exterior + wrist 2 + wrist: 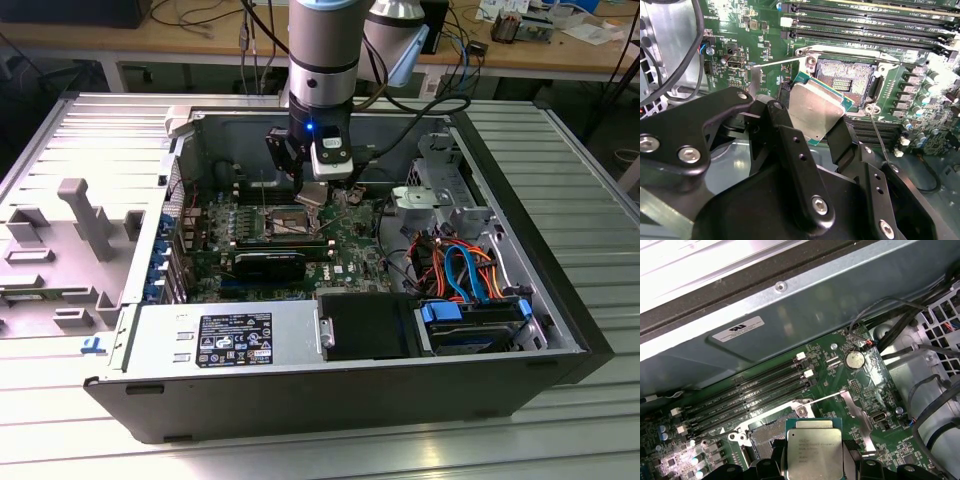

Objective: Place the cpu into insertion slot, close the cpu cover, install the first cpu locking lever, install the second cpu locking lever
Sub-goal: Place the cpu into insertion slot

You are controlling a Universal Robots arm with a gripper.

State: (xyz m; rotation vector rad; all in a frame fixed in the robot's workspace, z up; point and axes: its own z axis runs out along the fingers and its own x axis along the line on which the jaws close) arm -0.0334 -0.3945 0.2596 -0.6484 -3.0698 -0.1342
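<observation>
Cpu [815, 112] held in the gripper [810, 122], slot [846, 75] open just past the fingertips.
The fingers [785, 132] clamp the cpu by two opposite edges, short of the slot and not touching it. Risks, in my judgement: if the cpu goes down tilted or off-square, a corner could hit the slot's rim or contacts. The thin edge hold could slip, and the lever [879, 136] beside the fingers could snag.

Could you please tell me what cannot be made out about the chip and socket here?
First wrist view: the chip hides part of the socket.
Second wrist view: the pincer covers the chip's gripped edges.
Exterior view: the gap between chip and socket is too small to judge.
</observation>
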